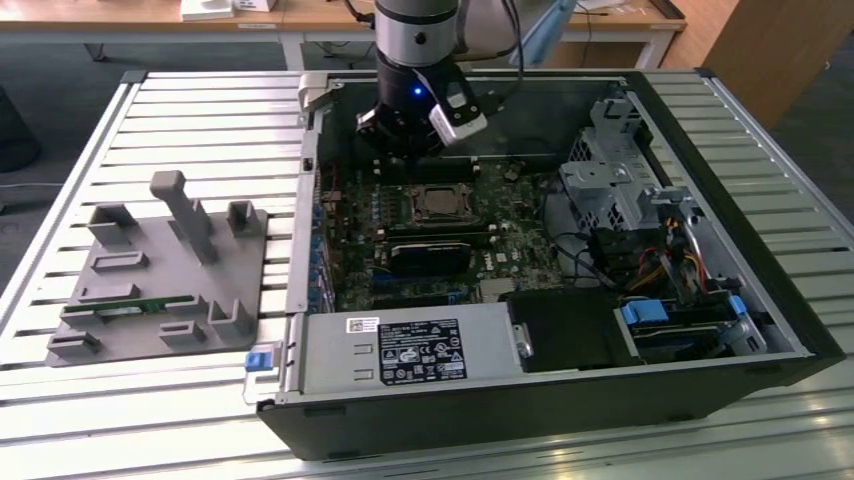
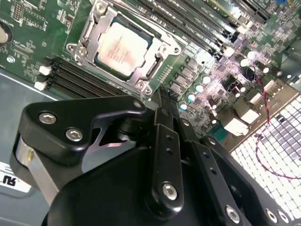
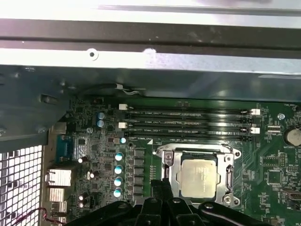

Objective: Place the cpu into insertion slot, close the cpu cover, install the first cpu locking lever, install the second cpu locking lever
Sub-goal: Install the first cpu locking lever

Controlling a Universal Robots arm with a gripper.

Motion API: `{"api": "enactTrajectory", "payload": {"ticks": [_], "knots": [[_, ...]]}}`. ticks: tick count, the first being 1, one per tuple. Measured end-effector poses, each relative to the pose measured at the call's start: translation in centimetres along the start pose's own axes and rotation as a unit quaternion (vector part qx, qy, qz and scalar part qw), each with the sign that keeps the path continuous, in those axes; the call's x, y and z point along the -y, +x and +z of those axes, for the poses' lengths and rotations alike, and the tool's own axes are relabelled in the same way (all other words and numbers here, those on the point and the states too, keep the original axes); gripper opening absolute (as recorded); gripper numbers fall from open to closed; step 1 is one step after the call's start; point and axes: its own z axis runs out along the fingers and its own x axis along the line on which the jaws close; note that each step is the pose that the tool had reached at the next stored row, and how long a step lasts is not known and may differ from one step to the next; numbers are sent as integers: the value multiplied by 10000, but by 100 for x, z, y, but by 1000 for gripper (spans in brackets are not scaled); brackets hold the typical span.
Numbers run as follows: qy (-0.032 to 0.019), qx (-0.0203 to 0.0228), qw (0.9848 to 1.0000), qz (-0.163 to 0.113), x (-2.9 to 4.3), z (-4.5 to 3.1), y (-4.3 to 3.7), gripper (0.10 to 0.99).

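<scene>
The cpu [image 3: 198, 177] lies in the insertion slot [image 3: 166, 162], just beside memory slots [image 3: 188, 123].

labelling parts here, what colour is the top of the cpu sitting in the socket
Pale silvery-beige metal. The cpu shows best in the second wrist view.

No wording can be read with certainty. A black-and-white label [image 1: 422, 352] is carried on the grey power supply [image 1: 334, 365], with a small white sticker [image 1: 363, 323] placed beside it. Faint marks are borne by the cpu [image 3: 199, 177], and tiny white lettering is printed along the memory slots [image 3: 188, 113].
</scene>
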Motion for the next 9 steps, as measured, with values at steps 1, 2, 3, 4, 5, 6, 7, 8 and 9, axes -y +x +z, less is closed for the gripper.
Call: {"api": "enactTrajectory", "payload": {"ticks": [1,2,3,4,5,6,7,8,9], "knots": [[0,0,10000,0,-2,1,11,106],[0,0,10000,0,-3,2,23,106],[-1,0,10000,0,-5,4,37,106],[-3,0,10000,0,-8,8,59,106],[-9,0,10000,0,-11,11,72,106],[-15,0,10000,0,-18,14,86,106],[-17,0,10000,0,-27,17,98,106],[-20,0,10000,0,-36,20,107,106],[-21,0,10000,0,-48,23,115,106]]}}
